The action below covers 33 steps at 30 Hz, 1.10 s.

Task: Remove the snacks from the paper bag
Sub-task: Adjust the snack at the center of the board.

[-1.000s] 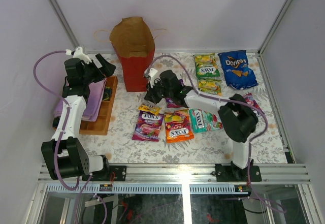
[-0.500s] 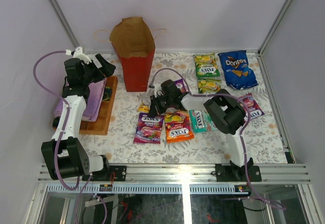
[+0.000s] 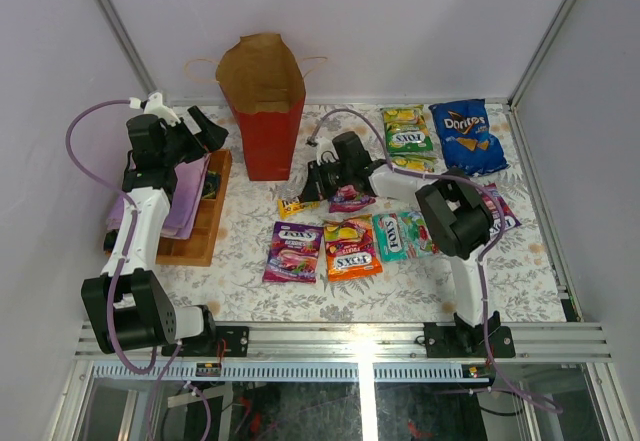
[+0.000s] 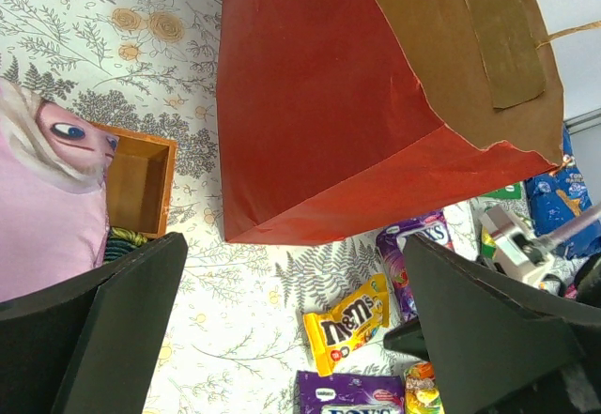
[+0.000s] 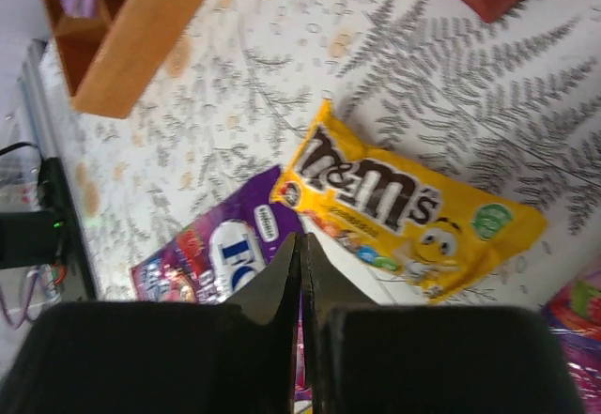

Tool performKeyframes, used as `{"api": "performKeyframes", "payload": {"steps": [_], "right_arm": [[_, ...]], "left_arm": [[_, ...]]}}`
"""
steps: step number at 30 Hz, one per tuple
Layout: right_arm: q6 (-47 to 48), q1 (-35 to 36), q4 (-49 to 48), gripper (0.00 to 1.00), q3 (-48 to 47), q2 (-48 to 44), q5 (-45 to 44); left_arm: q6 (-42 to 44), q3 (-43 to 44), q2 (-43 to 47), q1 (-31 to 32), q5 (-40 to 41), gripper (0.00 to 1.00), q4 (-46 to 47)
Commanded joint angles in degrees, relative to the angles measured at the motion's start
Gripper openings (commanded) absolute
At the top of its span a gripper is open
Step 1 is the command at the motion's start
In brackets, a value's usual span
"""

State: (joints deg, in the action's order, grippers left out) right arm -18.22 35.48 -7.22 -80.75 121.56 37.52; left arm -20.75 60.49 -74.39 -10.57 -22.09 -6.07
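Ten or so snacks [image 3: 350, 251] lie flat across the flowered counter [image 3: 240, 261] from its centre out to 2 o'clock. The red paper bag [image 3: 262, 101] stands upright and open-mouthed near 11 o'clock; its floor is hidden, so whether anything remains inside cannot be told. The right tool [image 3: 322, 173] hangs low at the bag's 5 o'clock, its two fingers pressed together with nothing between them. Just beyond its tips a small yellow M&M's packet [image 5: 408, 198] rests loose on the counter. The left tool [image 4: 293, 245] is held at 9 o'clock above the wooden tray [image 3: 208, 223] and its folded pink-purple cloth [image 3: 180, 201], fingers spread wide and facing the bag's red side. The packets look light, soft and crinkly, and their shiny film is likely slippery. Because they lie flush on the counter, a pinch on a crimped end seam or a raised corner seems surer than a squeeze across the loose, shifting filling. The blue Doritos bag [image 3: 468, 136] at 2 o'clock appears puffed, with contents that would probably crush, so its sealed top edge is the safer hold. The paper bag itself looks stiff-walled but light and tall, liable to tip if a packet drags on its rim.
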Motion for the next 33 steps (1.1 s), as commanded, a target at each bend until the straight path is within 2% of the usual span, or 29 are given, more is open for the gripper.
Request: {"api": "performKeyframes", "payload": {"steps": [1,6,12,15,19,25,33], "right_arm": [[-1.02,0.46,-3.95,0.01,-1.86,-5.29,7.29],[-6.77,0.46,-8.24,0.0,-5.65,-0.05,11.19],[-21.99,-0.82,-23.04,0.0,-5.47,8.72,15.06],[-26.79,-1.89,-25.72,0.0,-5.09,12.67,15.12],[-27.05,-2.92,-23.99,0.0,-4.35,14.16,13.34],[-22.29,-3.14,-16.84,0.0,-5.83,11.29,10.67],[-25.56,-3.13,-21.03,0.0,-8.44,6.82,13.8]], "left_arm": [[0.59,-0.07,-0.63,-0.35,-1.15,1.0,2.35],[0.68,-0.01,-0.55,-0.41,-1.11,1.0,2.22],[0.81,-0.06,-0.53,-0.4,-0.71,1.0,2.05],[0.82,-0.02,-0.77,-0.4,-0.74,1.0,2.12],[0.87,-0.04,-0.82,-0.4,-0.66,1.0,2.09],[0.84,0.07,-0.83,-0.37,-0.66,1.0,2.11],[0.72,0.15,-0.99,-0.39,-0.96,1.0,2.15]]}}
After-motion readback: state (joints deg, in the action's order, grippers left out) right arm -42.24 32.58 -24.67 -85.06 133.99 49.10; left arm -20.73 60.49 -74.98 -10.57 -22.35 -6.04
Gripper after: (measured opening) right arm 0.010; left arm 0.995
